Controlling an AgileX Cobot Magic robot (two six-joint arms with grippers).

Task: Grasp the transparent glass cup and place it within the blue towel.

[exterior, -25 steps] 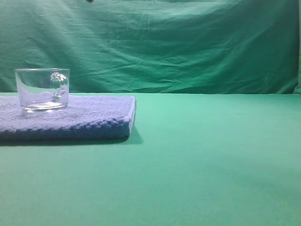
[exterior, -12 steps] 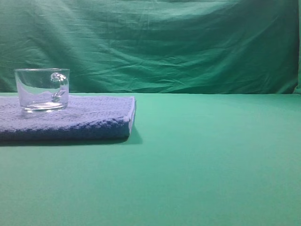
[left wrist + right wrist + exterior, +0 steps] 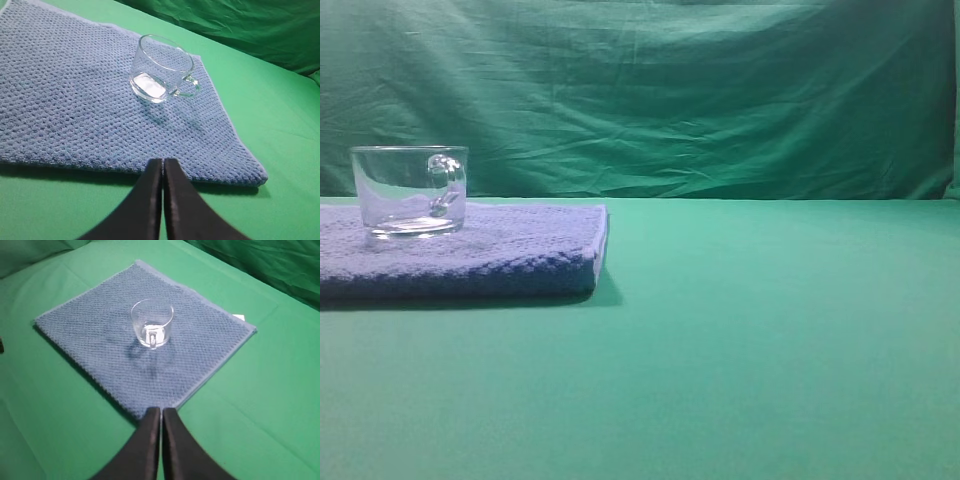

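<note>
While fingers (image 3: pixel 163 172) meet, cup (image 3: pixel 161 69) beyond, apart

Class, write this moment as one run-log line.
cup: upright on towel | left tool: shut, empty | right tool: shut, empty

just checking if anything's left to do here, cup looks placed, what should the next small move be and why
Probably none beyond keeping both arms back and stopping. The transparent glass cup stands upright on the blue towel, well inside its edges. The left gripper and right gripper are both shut, empty and clear of it.
</note>
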